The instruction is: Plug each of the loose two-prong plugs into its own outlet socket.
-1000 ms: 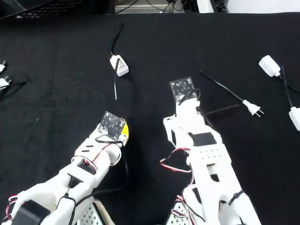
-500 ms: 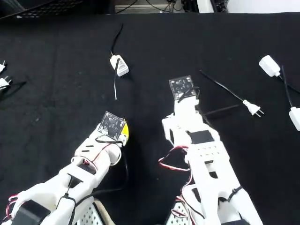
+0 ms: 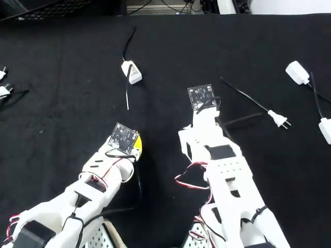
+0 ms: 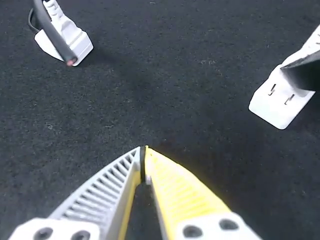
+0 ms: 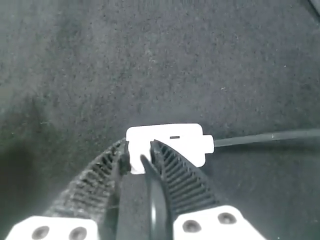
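My right gripper (image 5: 139, 151) low, clamped on white socket (image 5: 180, 142); my left gripper (image 4: 144, 155) pinched together, second socket (image 4: 62, 39) ahead across black cloth (image 4: 175, 75).

No readable text anywhere, no print to make out on the white plastic outlet socket (image 5: 170, 142), marks on the dark square circuit board (image 3: 201, 96) too small to read.

We see two white printed arms at the bench, the left arm (image 3: 98, 175) and the right arm (image 3: 227, 175), each carrying a square dark camera board (image 3: 201, 96) and trailing loops of red, black and white wires (image 3: 189, 180). The left fingers (image 4: 175, 187) are ribbed, one yellow and one pale grey. The right fingers (image 5: 180, 175) are ribbed black on white bases (image 5: 207, 220) with screw holes.
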`<state>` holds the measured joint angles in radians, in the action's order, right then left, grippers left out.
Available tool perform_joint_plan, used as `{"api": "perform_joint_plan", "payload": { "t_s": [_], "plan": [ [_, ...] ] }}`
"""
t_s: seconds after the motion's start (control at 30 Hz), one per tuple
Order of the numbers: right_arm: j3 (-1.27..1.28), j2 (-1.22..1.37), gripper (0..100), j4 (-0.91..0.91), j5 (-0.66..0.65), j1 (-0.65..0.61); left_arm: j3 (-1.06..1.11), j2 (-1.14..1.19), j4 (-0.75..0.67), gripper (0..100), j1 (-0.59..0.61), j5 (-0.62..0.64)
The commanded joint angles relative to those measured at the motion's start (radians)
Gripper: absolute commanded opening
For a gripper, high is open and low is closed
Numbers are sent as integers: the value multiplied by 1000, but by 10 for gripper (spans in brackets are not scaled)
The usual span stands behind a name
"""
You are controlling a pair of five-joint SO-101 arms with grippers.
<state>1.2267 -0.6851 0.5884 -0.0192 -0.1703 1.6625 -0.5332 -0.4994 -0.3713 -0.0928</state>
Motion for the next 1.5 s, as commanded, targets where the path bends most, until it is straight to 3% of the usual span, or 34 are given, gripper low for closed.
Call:
{"api": "perform_joint_plan", "payload": {
  "t_s": [0.0, 0.57, 0.87, 1.2, 1.33, 1.47],
  "plan": [
    [7, -4, 12, -6, 9, 28, 18, -23, 3, 30, -4, -3],
    [65, -4, 12, -12, 20, 110, 19, -23, 3, 32, 2, -5],
    [90, -7, 12, -6, -63, 275, 19, -23, 3, 30, -2, -5],
    [128, -4, 12, 26, -127, 290, 19, -23, 3, 30, -4, -5],
    [137, -8, 12, 11, -137, 368, 19, -23, 3, 30, -4, -5],
    [136, -10, 16, 9, -216, 381, 19, -23, 3, 31, -4, -5]
  ]
}}
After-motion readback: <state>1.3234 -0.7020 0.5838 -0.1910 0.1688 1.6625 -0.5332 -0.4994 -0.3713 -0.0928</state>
